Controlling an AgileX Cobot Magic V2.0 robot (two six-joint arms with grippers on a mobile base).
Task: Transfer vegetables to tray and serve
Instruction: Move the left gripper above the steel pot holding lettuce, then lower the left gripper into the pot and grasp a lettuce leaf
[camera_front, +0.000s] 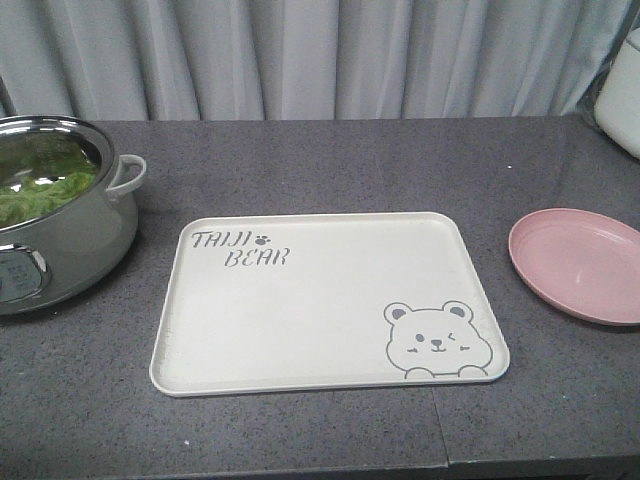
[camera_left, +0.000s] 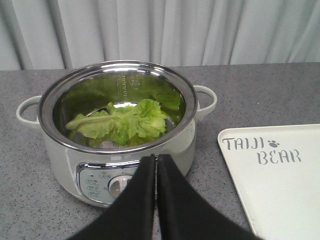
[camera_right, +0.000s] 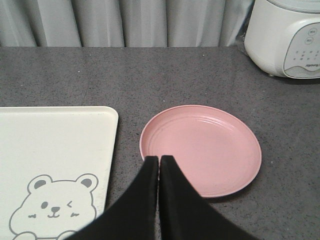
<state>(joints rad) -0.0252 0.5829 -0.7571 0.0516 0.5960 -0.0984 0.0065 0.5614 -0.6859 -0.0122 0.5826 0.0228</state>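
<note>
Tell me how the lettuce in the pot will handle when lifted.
The lettuce is thin and crinkled, so it will probably droop limply from one grip point. It looks light, and may tear if pinched hard. Lying in the pot, it may be wet, slippery.

Tray (camera_front: 330, 300): cream-white, plain ground. Lettering (camera_front: 240, 250) grey, with a small dark paw print (camera_front: 263, 239). Winking bear drawing (camera_front: 435, 342) in grey outline, grey ear patches.
Plate (camera_right: 210, 150): dusty pink, faint concentric rings.
Lettuce (camera_left: 125, 122): bright green, yellower at the crinkled edges, pale midrib.
Pot (camera_left: 60, 160): pale grey-green body and handles; mirror-steel rim and inner wall catching green reflections; silver control panel (camera_left: 100, 182).
Cooker (camera_right: 272, 35): off-white, grey front panel.
Surface (camera_front: 330, 160): dark grey, fine pale speckle.
Curtain (camera_front: 300, 60): light grey, vertical folds.
Left gripper (camera_left: 156, 160) and right gripper (camera_right: 159, 160): jaws matte black.
</note>
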